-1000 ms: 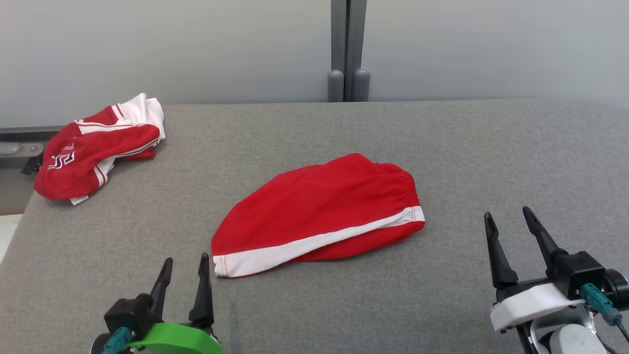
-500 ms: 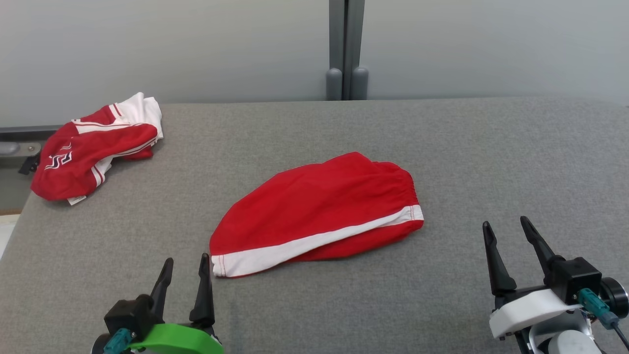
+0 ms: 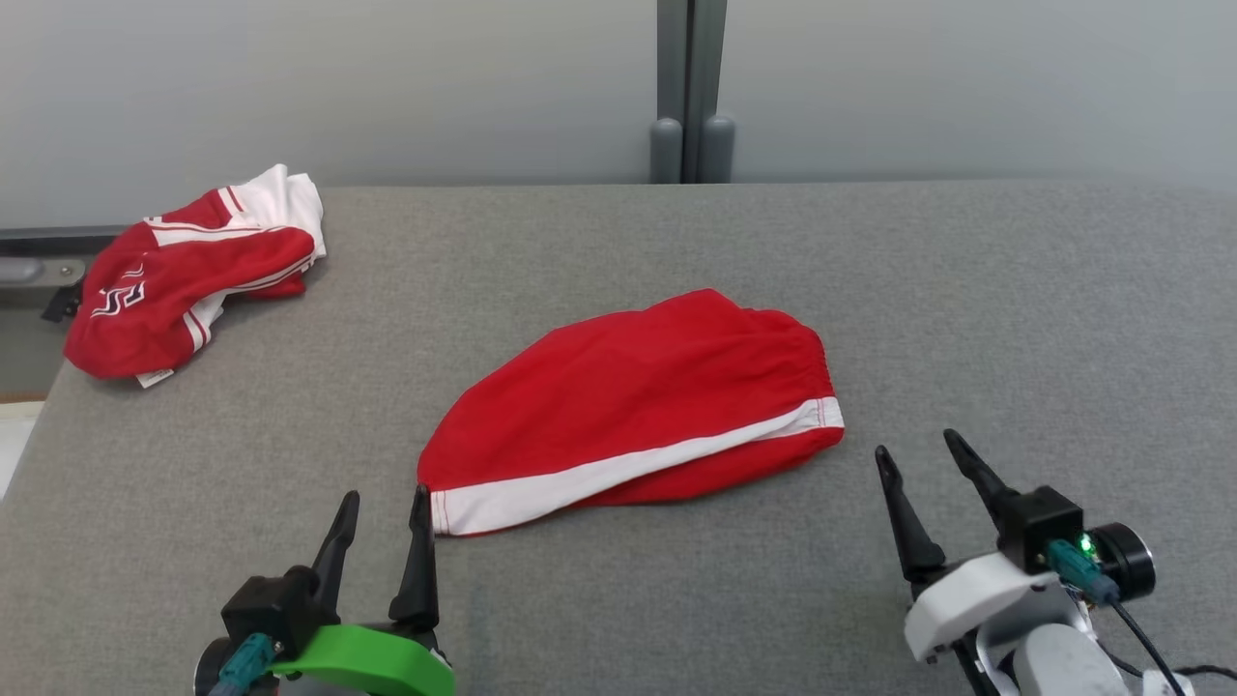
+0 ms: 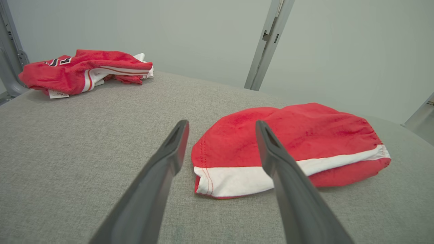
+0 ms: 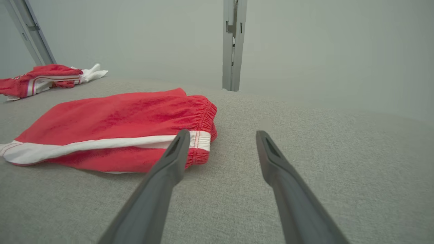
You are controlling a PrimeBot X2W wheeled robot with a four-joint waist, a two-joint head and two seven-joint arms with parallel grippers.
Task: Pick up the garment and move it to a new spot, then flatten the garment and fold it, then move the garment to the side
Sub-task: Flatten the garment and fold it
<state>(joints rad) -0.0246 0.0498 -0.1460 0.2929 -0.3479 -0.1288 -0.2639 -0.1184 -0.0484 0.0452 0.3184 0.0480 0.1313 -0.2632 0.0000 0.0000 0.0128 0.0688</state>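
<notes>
A pair of red shorts (image 3: 633, 401) with a white side stripe lies folded in half on the grey table (image 3: 1015, 309), waistband to the right. My left gripper (image 3: 385, 497) stands open just left of the hem corner, which shows between its fingers in the left wrist view as red shorts (image 4: 288, 142). My right gripper (image 3: 918, 447) is open, a little right of and below the waistband end; the shorts (image 5: 115, 128) lie to the left of its fingers (image 5: 176, 152). Neither gripper touches the cloth.
A second red and white garment (image 3: 188, 275) lies crumpled at the table's far left corner, also seen as a bundle (image 4: 84, 69). A grey post (image 3: 688, 92) stands behind the table's back edge against a pale wall. The table's left edge runs close to that bundle.
My right gripper has moved left and lower in the picture, toward the waistband end. The whole picture has shifted slightly, so the camera moved. The shorts lie as before.
</notes>
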